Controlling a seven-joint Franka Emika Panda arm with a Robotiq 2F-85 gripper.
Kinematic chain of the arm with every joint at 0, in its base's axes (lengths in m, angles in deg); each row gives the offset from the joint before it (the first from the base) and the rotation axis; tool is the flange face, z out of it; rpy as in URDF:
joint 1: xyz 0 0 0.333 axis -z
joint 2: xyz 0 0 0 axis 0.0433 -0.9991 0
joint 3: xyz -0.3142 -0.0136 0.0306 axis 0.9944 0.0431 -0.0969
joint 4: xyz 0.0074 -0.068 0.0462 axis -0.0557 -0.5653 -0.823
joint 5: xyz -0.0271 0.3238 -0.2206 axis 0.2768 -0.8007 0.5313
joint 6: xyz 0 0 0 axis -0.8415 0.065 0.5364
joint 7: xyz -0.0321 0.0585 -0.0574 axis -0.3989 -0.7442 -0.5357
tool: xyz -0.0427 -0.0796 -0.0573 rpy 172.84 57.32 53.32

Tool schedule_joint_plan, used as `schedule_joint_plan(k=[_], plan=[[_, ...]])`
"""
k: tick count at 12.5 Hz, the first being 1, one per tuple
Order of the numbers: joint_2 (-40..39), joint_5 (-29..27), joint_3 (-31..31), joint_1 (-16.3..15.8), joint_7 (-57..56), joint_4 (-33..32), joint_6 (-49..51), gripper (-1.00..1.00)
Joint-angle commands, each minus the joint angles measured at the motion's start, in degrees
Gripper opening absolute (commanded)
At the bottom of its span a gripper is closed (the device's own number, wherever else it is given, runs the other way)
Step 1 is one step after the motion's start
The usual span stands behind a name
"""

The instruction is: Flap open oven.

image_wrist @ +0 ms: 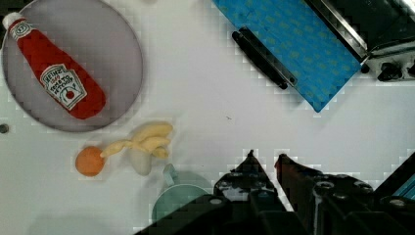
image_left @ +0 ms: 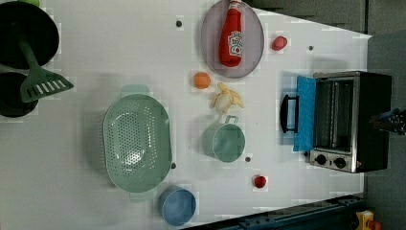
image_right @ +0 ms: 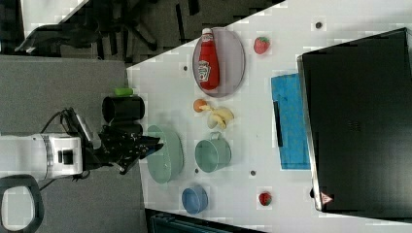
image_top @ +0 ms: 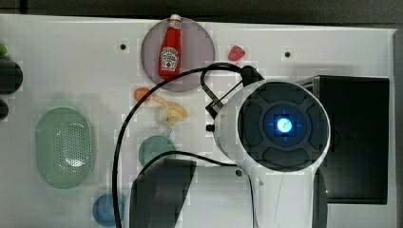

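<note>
The desk (image_left: 119, 43) is white and smooth, with dark floor past its edges. In the top view the big white arm covers much of the oven (image_top: 359, 137), so just its black top shows at about 3 o'clock. The left view shows the oven (image_left: 352, 122) near 3 o'clock too — its blue door (image_left: 305, 112) is flapped down flat, with the dark handle (image_left: 287, 113) at the outer end. Two black knobs (image_left: 330, 161) sit on the silver front.

In the wrist view the gripper (image_wrist: 264, 164) hangs above the desk, well apart from the door, its two tips close together with a thin gap — nothing is held. A green cup (image_wrist: 176, 193) is half hidden by it.

A ketchup bottle (image_left: 231, 33) lies on a grey plate (image_left: 253, 43) near 12 o'clock in the left view. A green strainer (image_left: 136, 141) sits near the middle.
</note>
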Motion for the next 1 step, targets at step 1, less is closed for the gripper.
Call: schedule_joint_plan(k=[1], plan=[[0.0, -0.8, 0.2, 0.3, 3.0, 0.1, 0.9, -0.65]])
